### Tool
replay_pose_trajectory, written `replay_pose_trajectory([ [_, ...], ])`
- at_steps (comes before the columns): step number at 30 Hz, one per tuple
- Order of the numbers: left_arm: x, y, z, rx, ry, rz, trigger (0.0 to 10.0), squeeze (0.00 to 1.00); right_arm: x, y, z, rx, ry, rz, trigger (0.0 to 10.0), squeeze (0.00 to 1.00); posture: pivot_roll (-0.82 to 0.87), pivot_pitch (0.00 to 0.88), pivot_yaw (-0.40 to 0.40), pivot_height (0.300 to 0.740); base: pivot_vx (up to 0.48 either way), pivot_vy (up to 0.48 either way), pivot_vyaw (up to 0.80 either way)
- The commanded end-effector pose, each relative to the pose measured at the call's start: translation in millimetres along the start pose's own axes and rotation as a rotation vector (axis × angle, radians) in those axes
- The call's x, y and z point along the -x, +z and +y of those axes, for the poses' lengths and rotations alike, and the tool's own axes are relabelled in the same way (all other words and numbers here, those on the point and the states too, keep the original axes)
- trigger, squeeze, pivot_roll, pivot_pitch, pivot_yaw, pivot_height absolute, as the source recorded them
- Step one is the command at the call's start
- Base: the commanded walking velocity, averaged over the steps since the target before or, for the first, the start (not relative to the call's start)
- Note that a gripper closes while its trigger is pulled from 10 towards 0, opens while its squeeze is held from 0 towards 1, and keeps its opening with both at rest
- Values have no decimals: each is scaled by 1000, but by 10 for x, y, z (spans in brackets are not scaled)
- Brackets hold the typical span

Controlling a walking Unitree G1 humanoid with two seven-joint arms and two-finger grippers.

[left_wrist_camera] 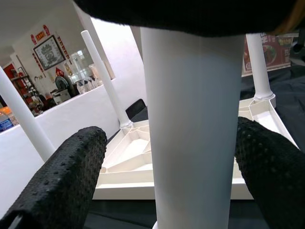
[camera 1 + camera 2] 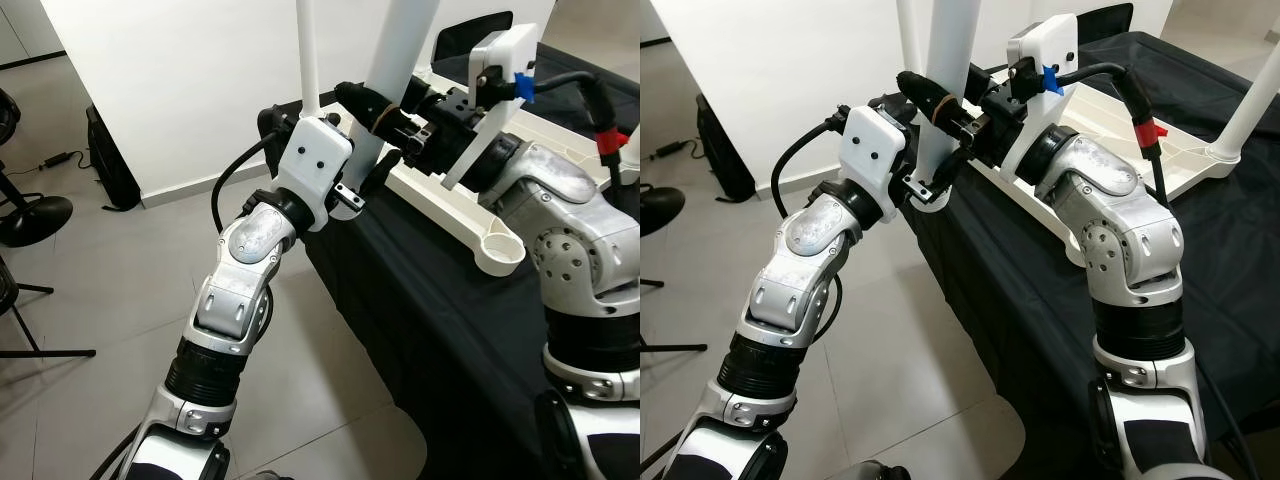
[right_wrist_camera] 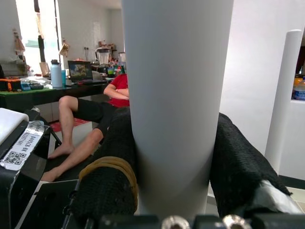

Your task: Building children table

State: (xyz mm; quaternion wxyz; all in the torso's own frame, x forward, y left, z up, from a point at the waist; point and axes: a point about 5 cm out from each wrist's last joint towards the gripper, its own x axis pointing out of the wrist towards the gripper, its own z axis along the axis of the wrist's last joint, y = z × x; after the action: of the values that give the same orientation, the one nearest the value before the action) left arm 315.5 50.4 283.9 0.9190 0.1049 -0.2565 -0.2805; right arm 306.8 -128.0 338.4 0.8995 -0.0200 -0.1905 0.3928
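The white children's table [image 2: 450, 215] lies upside down on a black-clothed table [image 2: 420, 330]. One thick white leg [image 2: 400, 50] is held in the air. My right gripper [image 2: 385, 112] is shut on this leg, its fingers [image 3: 238, 167] pressing both sides of the leg [image 3: 174, 95]. Just below it, my left gripper [image 2: 365, 178] straddles the same leg [image 1: 195, 119]; one finger [image 1: 62, 186] stands off it with a visible gap. An open round socket [image 2: 497, 250] shows at the near corner.
Other white legs [image 2: 1250, 100] stand on the far corners. Tiled floor [image 2: 120, 300] lies left of the black table. A black bag [image 2: 105, 160] leans against the white wall, and a stool base [image 2: 30, 215] sits at far left. A seated person [image 3: 86, 114] is beyond.
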Motion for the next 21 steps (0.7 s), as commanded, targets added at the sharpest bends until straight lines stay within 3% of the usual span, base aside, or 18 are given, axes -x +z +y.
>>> replay_pose_trajectory([
  [1,6,52,36,10,4,-31,10000,1000,-5,67,-26,10,-14,-24,0,0,-80,77,31,740,0,0,0],
  [3,30,101,81,61,8,-62,10000,1000,-4,95,-117,32,-89,-41,0,0,-78,79,30,740,0,0,0],
  [8,46,122,102,88,12,-75,10000,1000,0,106,-161,39,-123,-48,0,0,-76,79,27,740,0,0,0],
  [9,123,135,224,162,55,-94,10000,1000,26,106,-292,89,-214,-33,0,0,-72,77,20,740,0,0,0],
  [10,123,135,224,162,55,-94,10000,1000,26,106,-292,89,-214,-33,0,0,-72,77,20,740,0,0,0],
  [13,506,43,597,345,164,-89,10000,1000,187,66,-607,253,-382,70,0,0,-60,80,12,740,0,0,0],
  [16,592,9,640,365,170,-75,10000,1000,225,58,-647,265,-394,87,0,0,-60,80,12,740,0,0,0],
  [17,917,-220,566,344,119,66,10000,580,388,4,-778,295,-425,177,0,0,-53,92,3,740,0,0,0],
  [18,1023,-295,511,337,94,117,10000,580,440,-17,-815,298,-433,207,0,0,-53,92,3,740,0,0,0],
  [19,1023,-295,511,337,94,117,10000,580,440,-17,-815,298,-433,207,0,0,-53,92,3,740,0,0,0],
  [20,1145,-402,394,333,51,183,10000,0,491,-31,-850,301,-444,230,0,0,-52,101,-4,740,0,0,0],
  [21,1251,-495,224,337,-2,239,10000,0,529,-40,-873,299,-454,239,0,0,-54,107,-7,740,0,0,0],
])
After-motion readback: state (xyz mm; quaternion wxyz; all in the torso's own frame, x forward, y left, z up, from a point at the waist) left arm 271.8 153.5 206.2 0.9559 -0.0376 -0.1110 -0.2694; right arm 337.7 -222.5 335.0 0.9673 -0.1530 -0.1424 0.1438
